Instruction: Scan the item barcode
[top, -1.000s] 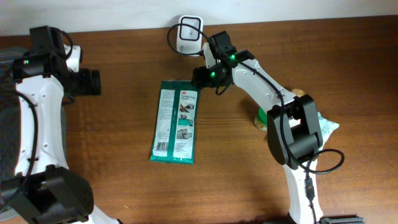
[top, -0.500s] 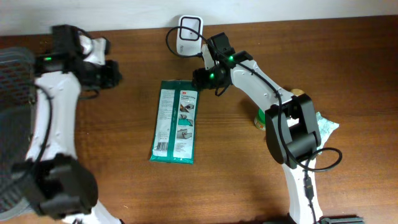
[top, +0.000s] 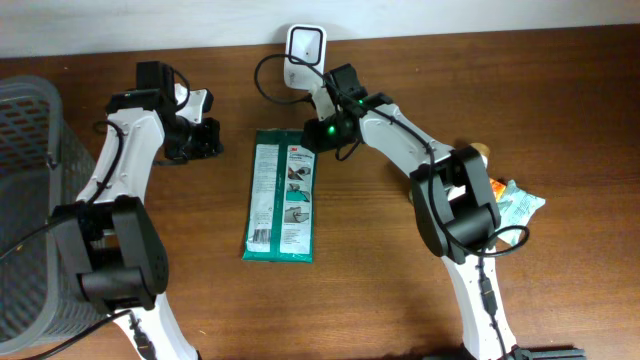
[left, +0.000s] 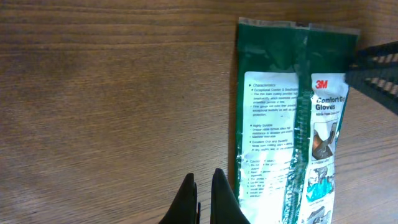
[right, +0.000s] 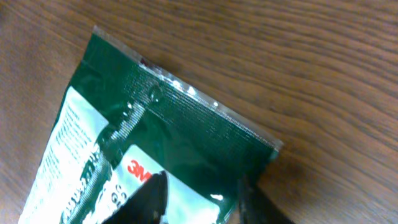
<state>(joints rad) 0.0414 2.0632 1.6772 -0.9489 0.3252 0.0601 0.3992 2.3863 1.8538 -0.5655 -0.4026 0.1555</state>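
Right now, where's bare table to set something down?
Free: table strip in front of the glove packet; back right corner past the right arm. Crowded: back centre, scanner and right gripper at the packet's top end; basket fills left edge.

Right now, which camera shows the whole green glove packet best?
Overhead: the 3M gloves packet lies flat with all four edges in frame. The left wrist view crops its lower end, and the right wrist view shows only its top end.

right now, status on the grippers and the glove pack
Left gripper shut, empty, beside glove pack. Right gripper jaws apart over its far corner. Pack flat on the table. White scanner just beyond the right arm.
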